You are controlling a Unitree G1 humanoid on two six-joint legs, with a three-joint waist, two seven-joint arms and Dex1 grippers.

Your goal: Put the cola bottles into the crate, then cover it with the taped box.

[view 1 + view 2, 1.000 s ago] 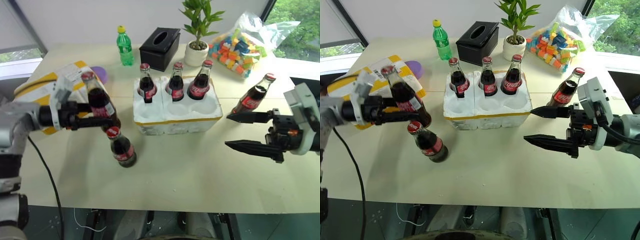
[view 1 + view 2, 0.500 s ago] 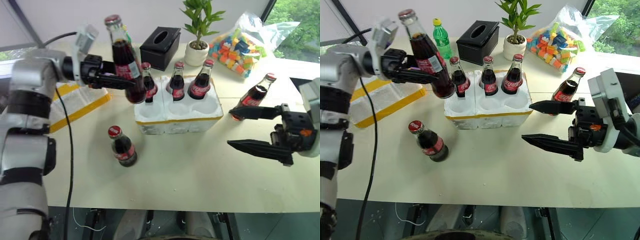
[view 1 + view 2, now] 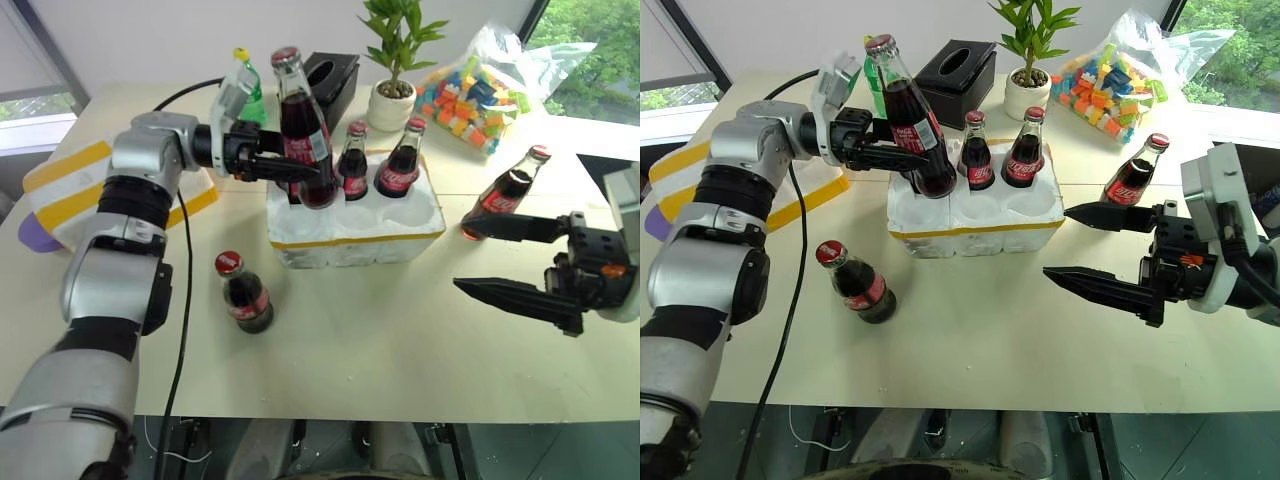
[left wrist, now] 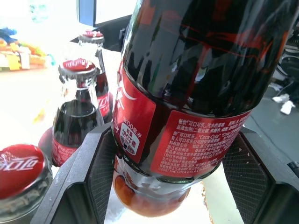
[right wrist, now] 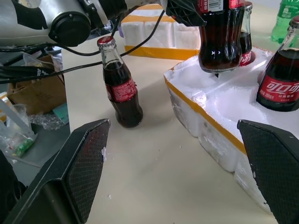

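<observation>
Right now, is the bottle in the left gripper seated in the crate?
No. The bottle, in the left gripper, hangs above the crate.

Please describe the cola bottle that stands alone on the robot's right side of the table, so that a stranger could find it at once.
Start at the white foam crate in the middle of the table, then look toward the bag of coloured blocks. Between them, just beyond the open right gripper, stands one cola bottle. Unlike the bottles in the crate, it stands directly on the table.

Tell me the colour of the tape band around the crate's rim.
Yellow, running around the white foam crate; the right wrist view shows it best.
</observation>
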